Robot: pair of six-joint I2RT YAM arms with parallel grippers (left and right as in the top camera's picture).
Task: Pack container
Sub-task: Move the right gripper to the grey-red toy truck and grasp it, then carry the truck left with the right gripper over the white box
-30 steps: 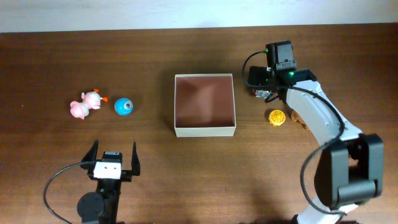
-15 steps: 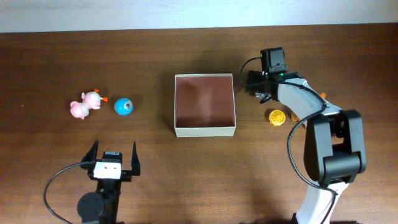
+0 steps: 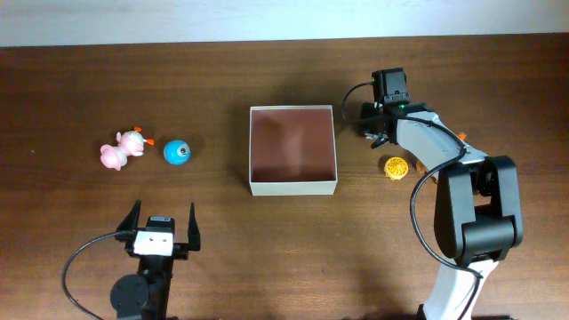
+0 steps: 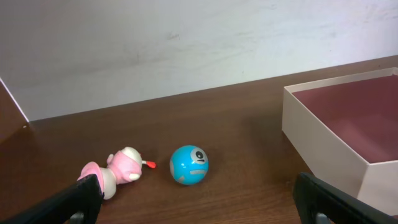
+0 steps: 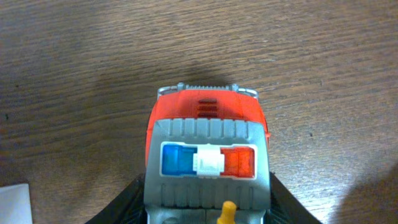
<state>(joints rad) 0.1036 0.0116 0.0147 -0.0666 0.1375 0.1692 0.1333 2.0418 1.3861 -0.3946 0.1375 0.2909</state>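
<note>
The right claw [image 3: 374, 125] stands right of the middle of the tabletop [image 3: 267, 267], just beside the right wall of the container and apart from it. In the wrist view the right claw [image 5: 206, 182] is partly closed, with one black finger [image 5: 127, 202] against each flank of a toy car [image 5: 208, 155]. The car has a red front, a grey roof and a blue-white-red light bar, and it rests on the wood. From overhead the claw covers most of the car, so little of it shows there.

The left claw [image 3: 164, 213] is at the near left edge, fully spread and holding nothing. Its wrist view shows the left claw [image 4: 198, 180] as two dark fingertips at the lower corners, with wood, a pink toy and a blue ball seen between them.

Task item — the container [image 3: 293, 188]: a square, shallow box with cream-white walls and a reddish-brown floor. It sits near the middle of the tabletop, open side up. Its near-left corner appears in the left wrist view [image 4: 323, 149].

Other items:
- A blue ball [image 3: 177, 152] lies left of the container, well apart from it, and is also seen from the left wrist [image 4: 189, 165].
- A pink toy [image 3: 124, 148] lies just left of the ball, and is also seen from the left wrist [image 4: 118, 171].
- A yellow ball [image 3: 396, 166] lies near the right claw, on its near side.
</note>
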